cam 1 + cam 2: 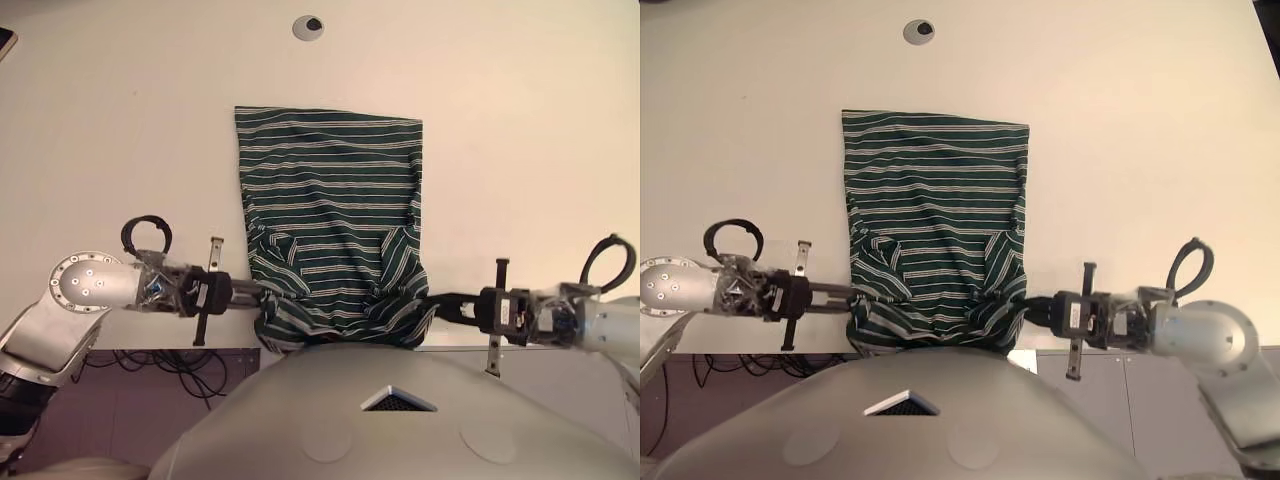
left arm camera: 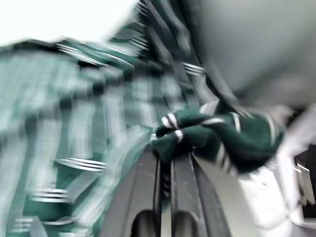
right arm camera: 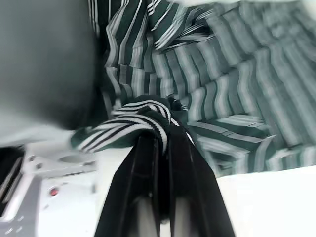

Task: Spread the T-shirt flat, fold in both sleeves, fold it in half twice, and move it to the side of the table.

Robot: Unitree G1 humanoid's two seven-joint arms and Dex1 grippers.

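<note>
A pale cream desk (image 1: 120, 120) fills the scene from the head camera. On its middle lies a dark green T-shirt (image 1: 330, 190) with thin white stripes, stretched lengthwise away from the robot. The far edge of the shirt is straight and flat against the desk, and the sides run fairly parallel. The near end is rumpled and bunched at the desk's near edge, with folds of cloth turned in over the body of the shirt. The left pincer (image 1: 258, 296) comes in from the left side at the near edge, its two fingers closed tight on a wad of striped fabric at the shirt's near left corner. The right pincer (image 1: 435, 302) mirrors it from the right side, fingers clamped on a twisted bunch of fabric at the near right corner. Well beyond the far edge of the shirt, a small round grey grommet (image 1: 308, 27) is set into the desk surface.
</note>
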